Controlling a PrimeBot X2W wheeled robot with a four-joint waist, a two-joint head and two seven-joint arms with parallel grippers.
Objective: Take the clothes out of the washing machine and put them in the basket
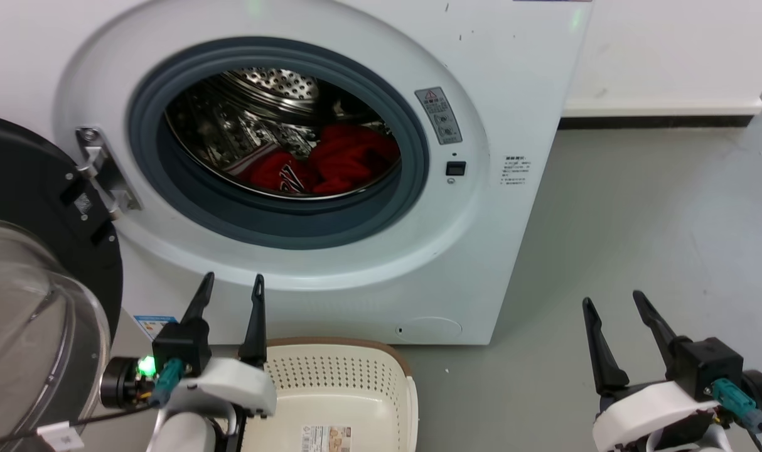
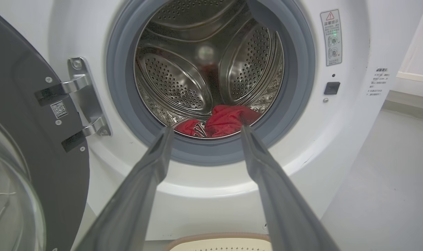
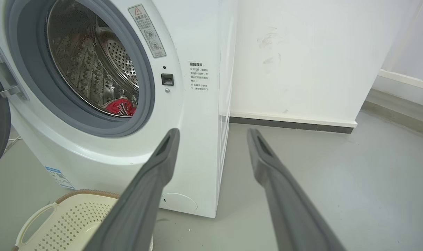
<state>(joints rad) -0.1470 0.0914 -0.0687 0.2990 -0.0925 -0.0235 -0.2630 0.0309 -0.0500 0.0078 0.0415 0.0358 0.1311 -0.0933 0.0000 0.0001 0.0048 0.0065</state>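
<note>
Washing machine (image 1: 519,88) stood with its black-framed glass door (image 1: 36,201) swung wide open on its left side, hung on a metal hinge (image 1: 101,166) just beside the grey rubber rim (image 1: 280,229) of the porthole. Clothes (image 1: 340,160), a red heap, lay at the bottom of the perforated steel drum (image 1: 274,85) inside the machine. The piece toward the left of the heap had white stripes and dark lettering. Basket (image 1: 356,376), cream with a brown rim, sat on the floor (image 1: 657,207) right in front of the machine, below the porthole, a paper label (image 1: 326,437) on its bottom. Left hand (image 1: 233,281) hovered outside the machine, over the basket's left edge, fingers spread apart and pointing at the porthole, gripping nothing. In the left wrist view the heap showed between its fingertips, and the lower lip of the rubber rim lay between hand and fabric. Right hand (image 1: 610,300) was off past the machine's right front corner, over bare floor, fingers likewise spread, nothing between them. A warning sticker (image 1: 440,115) and a small black latch slot (image 1: 456,168) sat on the machine's front, right of the porthole. A white wall with a dark skirting strip (image 1: 657,120) ran behind the machine's right side.
</note>
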